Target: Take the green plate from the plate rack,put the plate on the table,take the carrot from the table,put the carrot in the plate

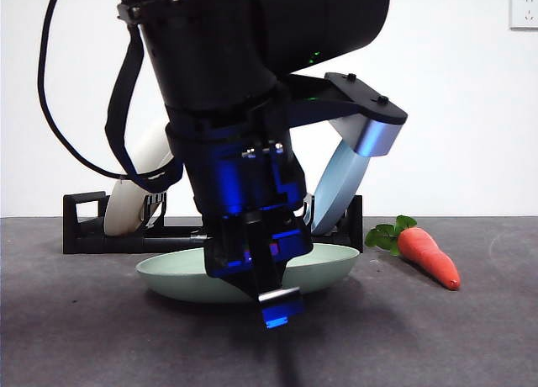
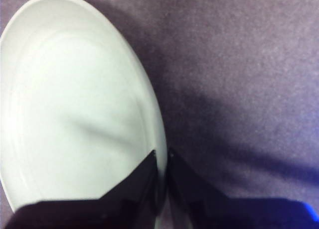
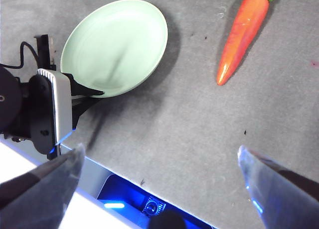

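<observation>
Gripping the near rim of the green plate (image 1: 328, 265), the left hand (image 2: 162, 162) is holding its two jaws closed on that edge, one above and one below, as the left wrist view shows. The plate is lying out of the plate rack (image 1: 84, 227) and seems to be still tilted, its near side held a little off the surface (image 1: 437, 336), just in front of the rack, so the first half of the task looks nearly finished; only the release appears to be left. Waiting higher up, the right hand (image 3: 159, 164) is keeping its jaws spread wide apart with nothing between them, looking down on the plate and the carrot (image 3: 242, 35). The carrot is lying untouched on the surface to the right of the plate, clearly apart from it, leaves pointing toward the far side. Picking it up and setting it in the plate are both steps not yet done.

Counting: three plates in all, one green on the surface, one cream-white plate (image 1: 139, 193) and one blue plate (image 1: 340, 185) leaning in the rack; one rack; one carrot; two hands.
</observation>
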{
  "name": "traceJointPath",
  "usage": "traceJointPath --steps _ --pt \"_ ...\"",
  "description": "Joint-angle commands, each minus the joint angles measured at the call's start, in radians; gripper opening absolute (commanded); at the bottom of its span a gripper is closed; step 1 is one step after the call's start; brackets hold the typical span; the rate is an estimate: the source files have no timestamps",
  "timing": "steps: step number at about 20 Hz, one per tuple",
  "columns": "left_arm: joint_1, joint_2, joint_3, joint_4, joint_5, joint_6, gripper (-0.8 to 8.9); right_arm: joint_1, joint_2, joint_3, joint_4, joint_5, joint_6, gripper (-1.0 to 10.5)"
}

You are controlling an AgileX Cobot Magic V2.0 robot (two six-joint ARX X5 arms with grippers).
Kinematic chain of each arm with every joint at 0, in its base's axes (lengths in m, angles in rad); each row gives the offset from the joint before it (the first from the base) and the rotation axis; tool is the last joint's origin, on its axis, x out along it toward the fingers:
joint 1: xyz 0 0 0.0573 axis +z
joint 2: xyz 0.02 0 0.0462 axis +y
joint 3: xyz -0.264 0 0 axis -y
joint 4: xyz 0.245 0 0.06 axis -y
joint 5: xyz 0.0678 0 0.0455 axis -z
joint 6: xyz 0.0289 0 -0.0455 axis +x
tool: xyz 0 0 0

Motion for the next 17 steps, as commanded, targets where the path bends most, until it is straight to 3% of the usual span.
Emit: traceJointPath --steps 1,2,3,6,10,12,17 --pt "-0.002 0.015 -0.003 -0.006 0.060 -0.025 2.00 0.002 0.000 0.004 0.021 -0.001 0.010 6.9" --pt "-0.002 0.015 -0.002 -0.005 0.055 -0.049 3.00 0.002 0.000 0.004 0.029 -0.001 0.022 6.9" --pt "-0.002 0.015 0.001 -0.007 0.056 -0.060 3.33 0.002 0.001 0.004 0.039 0.000 0.029 6.9" --pt "-0.002 -0.004 0.021 -0.029 0.056 -0.091 3.33 0.002 0.019 0.004 0.068 0.004 0.045 6.9" --pt "-0.003 -0.108 0.119 -0.185 0.064 -0.333 3.33 0.003 0.098 0.004 0.190 0.027 0.086 6.9" --pt "-0.003 -0.196 0.164 -0.211 0.121 -0.432 3.33 0.002 0.171 0.004 0.283 0.033 0.104 6.9" --pt "-0.002 -0.450 0.224 -0.215 0.220 -0.526 3.33 0.005 0.422 0.004 0.501 0.083 0.134 6.9"
